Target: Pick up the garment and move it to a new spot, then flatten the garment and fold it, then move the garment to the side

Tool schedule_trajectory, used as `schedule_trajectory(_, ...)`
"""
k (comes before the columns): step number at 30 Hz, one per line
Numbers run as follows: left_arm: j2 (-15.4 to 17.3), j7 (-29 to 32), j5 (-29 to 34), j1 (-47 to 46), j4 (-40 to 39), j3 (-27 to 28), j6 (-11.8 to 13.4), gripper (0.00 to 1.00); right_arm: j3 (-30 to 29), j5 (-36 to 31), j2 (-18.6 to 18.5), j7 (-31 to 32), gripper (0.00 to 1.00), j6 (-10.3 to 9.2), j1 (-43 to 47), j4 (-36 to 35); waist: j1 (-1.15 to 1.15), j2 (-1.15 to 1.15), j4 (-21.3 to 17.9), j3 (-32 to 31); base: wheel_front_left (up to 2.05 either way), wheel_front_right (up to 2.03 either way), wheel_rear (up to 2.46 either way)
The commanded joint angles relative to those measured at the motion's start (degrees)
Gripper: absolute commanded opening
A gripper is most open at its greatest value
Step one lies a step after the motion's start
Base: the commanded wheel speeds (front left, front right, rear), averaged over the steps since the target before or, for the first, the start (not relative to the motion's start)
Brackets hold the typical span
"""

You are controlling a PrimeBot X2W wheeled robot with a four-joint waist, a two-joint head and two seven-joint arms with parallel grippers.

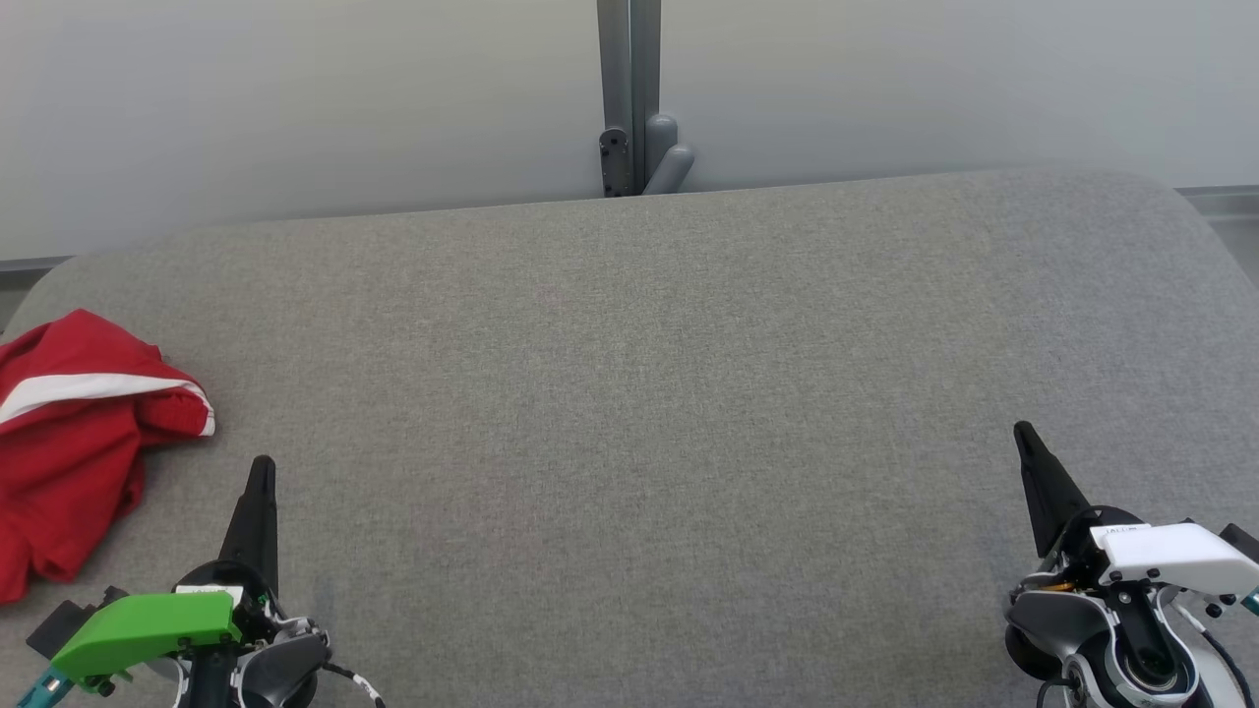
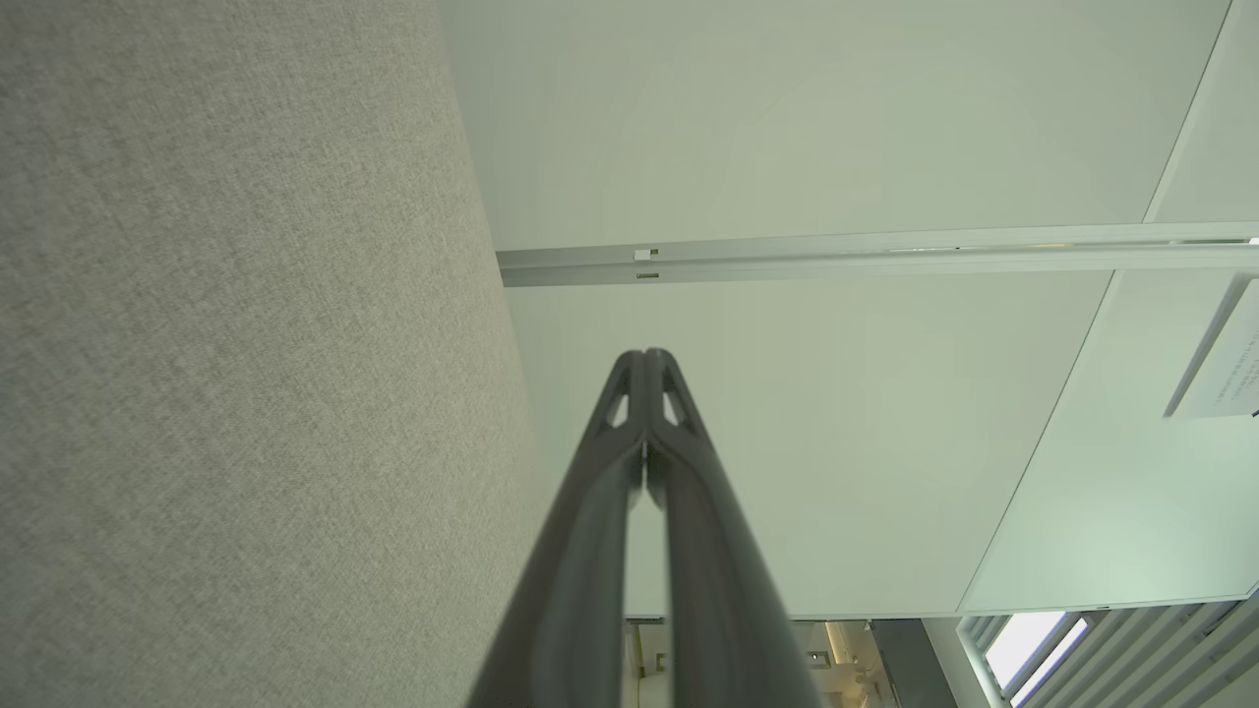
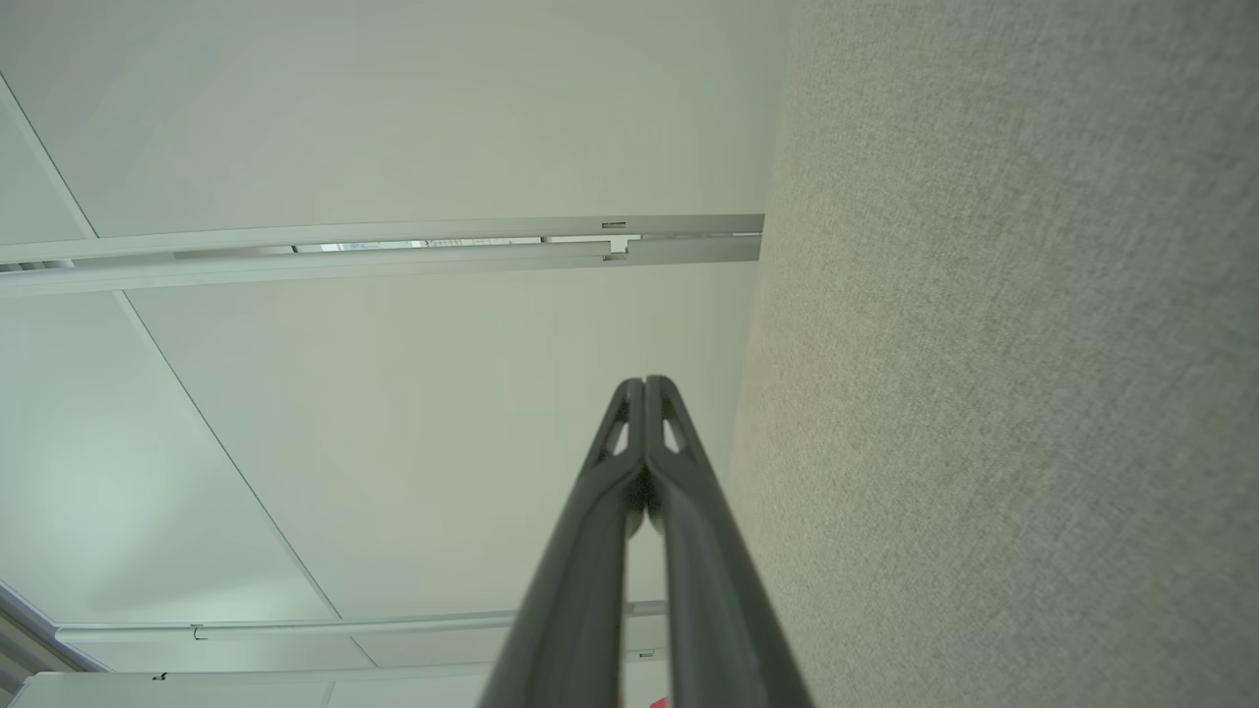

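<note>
Big grey table [image 1: 689,393] has the red garment [image 1: 69,433] crumpled at its left edge, near the left gripper [image 1: 262,472]; that one and the right gripper [image 1: 1025,433] both have fingers pinched fully together, holding nothing. I'd open the left one first and grab a thick top fold. Part of the garment runs off frame, so its shape is hard to tell

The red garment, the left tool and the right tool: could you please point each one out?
red garment [image 1: 69,442]: head view, red cloth below the white stripe.
left tool [image 1: 262,467]: head view, tips of its closed fingers.
right tool [image 1: 1024,433]: head view, tips of its closed fingers.
</note>
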Motion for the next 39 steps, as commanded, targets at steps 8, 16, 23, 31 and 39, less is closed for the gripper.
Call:
schedule_trajectory(8,0.39,0.09,-0.09,-0.77,-0.07,0.12,-0.23,0.00,-0.07,0.46,-0.26,0.02,0.00,0.02,0.62,-0.21,0.00,0.00,0.00,0.00,0.00,0.00,0.00)
schedule_trajectory(16,0.39,0.09,-0.09,-0.77,-0.07,0.12,-0.23,0.00,-0.07,0.46,-0.26,0.02,0.00,0.02,0.62,-0.21,0.00,0.00,0.00,0.00,0.00,0.00,0.00)
schedule_trajectory(23,0.39,0.09,-0.09,-0.77,-0.07,0.12,-0.23,0.00,-0.07,0.46,-0.26,0.02,0.00,0.02,0.62,-0.21,0.00,0.00,0.00,0.00,0.00,0.00,0.00)
schedule_trajectory(31,-0.22,-0.07,0.02,0.58,0.83,-0.10,0.01,1.00,0.06,-0.08,0.26,-0.02,1.00,-0.01,0.30,0.92,0.00,0.00,0.00,0.01,0.00,0.00,0.00)
schedule_trajectory(39,0.02,-2.09,2.43,1.61,0.93,-1.09,0.01,1.00,1.76,-2.25,-0.44,-1.90,1.00,-0.01,1.20,0.14,0.00,0.00,-0.01,0.04,0.00,0.00,0.00)
